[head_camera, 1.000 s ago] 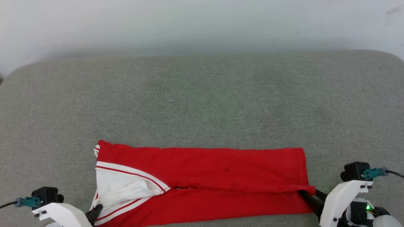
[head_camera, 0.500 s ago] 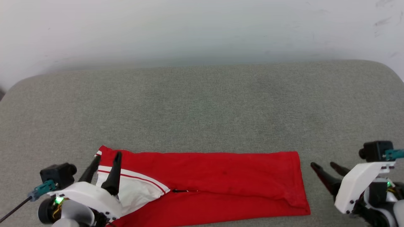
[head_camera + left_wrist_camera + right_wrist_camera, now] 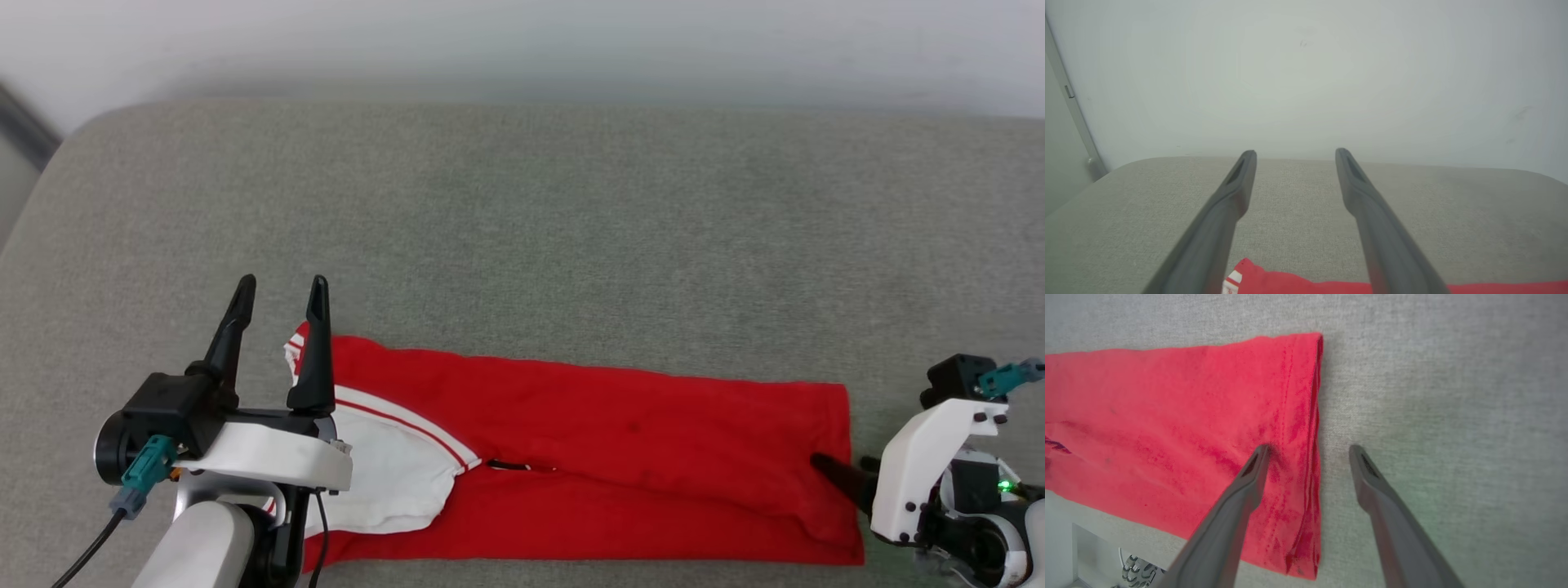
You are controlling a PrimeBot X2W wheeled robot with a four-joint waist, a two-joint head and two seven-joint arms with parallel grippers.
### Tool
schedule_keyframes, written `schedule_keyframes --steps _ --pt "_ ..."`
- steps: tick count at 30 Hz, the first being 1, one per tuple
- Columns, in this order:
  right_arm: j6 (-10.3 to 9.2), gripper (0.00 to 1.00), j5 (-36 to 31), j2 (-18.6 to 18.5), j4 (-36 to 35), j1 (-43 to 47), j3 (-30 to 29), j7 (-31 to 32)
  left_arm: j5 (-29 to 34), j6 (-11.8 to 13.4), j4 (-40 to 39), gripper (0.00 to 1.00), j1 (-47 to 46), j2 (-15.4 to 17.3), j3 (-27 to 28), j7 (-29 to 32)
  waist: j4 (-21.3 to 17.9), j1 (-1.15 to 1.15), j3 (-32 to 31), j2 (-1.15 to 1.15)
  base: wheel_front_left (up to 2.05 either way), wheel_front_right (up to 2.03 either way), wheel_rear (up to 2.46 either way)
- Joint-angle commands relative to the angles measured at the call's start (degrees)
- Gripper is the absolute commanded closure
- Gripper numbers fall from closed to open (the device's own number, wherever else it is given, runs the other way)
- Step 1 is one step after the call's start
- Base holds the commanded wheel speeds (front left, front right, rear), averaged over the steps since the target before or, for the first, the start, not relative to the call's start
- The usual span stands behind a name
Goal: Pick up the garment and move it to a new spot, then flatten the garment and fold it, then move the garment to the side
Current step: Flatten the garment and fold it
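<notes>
Garment (image 3: pixel 637 457): lying folded into a long red band along the near edge of the grey fabric worktop (image 3: pixel 531 229), stretching from side to side, showing a white sleeve end (image 3: pixel 384 482) with red-white striped trim at its left end and a plain stitched hem (image 3: pixel 1306 416) at its right end.

Left hand (image 3: pixel 282 286): hovering raised at the left end of the cloth, fingers spread wide and pointing away toward the pale wall (image 3: pixel 1306 73), gripping nothing, its right finger crossing the sleeve corner in the head view.

Right hand (image 3: pixel 1309 450): sitting low at the right end, fingers spread wide, straddling the hem, one finger lying over the red cloth, the other over bare worktop just beside it; holding nothing, and not showing clearly whether touching the cloth.
</notes>
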Motion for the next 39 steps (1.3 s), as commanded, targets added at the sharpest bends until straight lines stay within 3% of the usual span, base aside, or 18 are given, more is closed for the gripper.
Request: schedule_keyframes --steps 1,5,7,8,19,25,34,39 --pt "-0.02 0.00 0.12 0.93 1.97 -0.57 -0.28 0.54 0.87 -0.37 -0.42 0.00 -0.88 -0.96 1.01 -0.35 1.93 0.00 2.21 0.00 0.00 0.00 0.00" --pt "-0.01 0.00 1.11 3.14 6.49 0.63 1.45 3.33 2.36 -1.24 -0.19 0.00 -0.22 -2.32 2.57 -0.36 2.72 0.00 2.86 0.00 0.00 0.00 0.00" --pt "0.02 0.71 1.64 4.30 7.33 1.10 2.26 4.13 3.00 -1.74 0.08 0.00 0.27 -3.00 3.24 -0.34 2.80 0.00 2.66 0.00 0.00 0.00 0.00" --pt "0.07 1.00 2.07 4.81 7.33 1.12 2.49 4.27 3.46 -2.00 0.54 0.00 0.63 -3.06 3.28 -0.34 2.77 0.00 2.44 0.00 0.00 0.00 0.00" --pt "0.05 1.00 1.08 1.87 2.76 -1.05 3.18 1.01 6.15 -2.78 3.22 0.00 4.16 -2.56 4.61 -0.35 0.93 0.00 -2.95 0.00 0.00 0.00 0.00" --pt "-0.04 1.00 0.88 -0.27 4.19 -1.36 0.82 -0.76 5.98 -2.73 3.52 0.00 5.93 -2.79 4.96 -0.35 -0.54 0.00 -5.62 0.00 0.00 0.00 0.00" --pt "-0.03 1.00 -0.33 -1.72 5.20 0.37 -11.36 -1.26 5.26 -2.19 3.06 0.00 8.23 -2.70 5.19 -0.34 -2.82 0.00 -7.23 0.00 0.00 0.00 0.00" --pt "-0.03 1.00 1.41 3.21 3.05 0.06 -19.78 2.55 5.16 -1.76 2.46 0.00 9.04 -2.50 5.26 -0.11 -3.82 0.00 -7.48 0.00 0.00 0.00 0.00"
